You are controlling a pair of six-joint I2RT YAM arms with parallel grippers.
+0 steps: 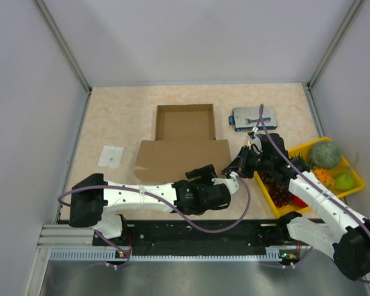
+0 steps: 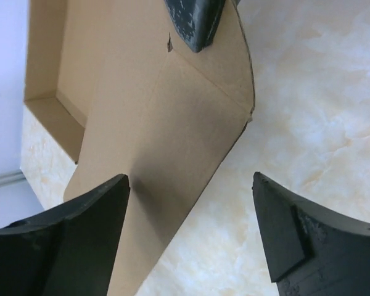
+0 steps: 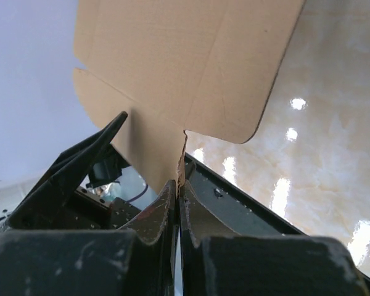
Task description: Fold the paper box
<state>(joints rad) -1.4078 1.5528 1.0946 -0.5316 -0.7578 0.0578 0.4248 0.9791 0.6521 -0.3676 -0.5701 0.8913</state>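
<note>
The paper box point(image 1: 182, 157) is a brown cardboard sheet in the middle of the table, with a raised tray part at the back and a flat lid panel lying toward me. My right gripper point(image 1: 235, 166) is shut on a side flap at the panel's right edge; in the right wrist view the flap point(image 3: 185, 61) rises straight out of the closed gripper point(image 3: 179, 185). My left gripper point(image 1: 202, 172) is open at the panel's near right corner. In the left wrist view the panel point(image 2: 166, 123) lies under the left finger, and the gripper point(image 2: 191, 179) holds nothing.
A small white square packet point(image 1: 111, 156) lies left of the box. A blue-and-white flat package point(image 1: 253, 117) lies at the back right. A yellow tray point(image 1: 357, 182) with a green melon point(image 1: 324, 154), grapes point(image 1: 277, 188) and other fruit stands at the right. Walls enclose the table.
</note>
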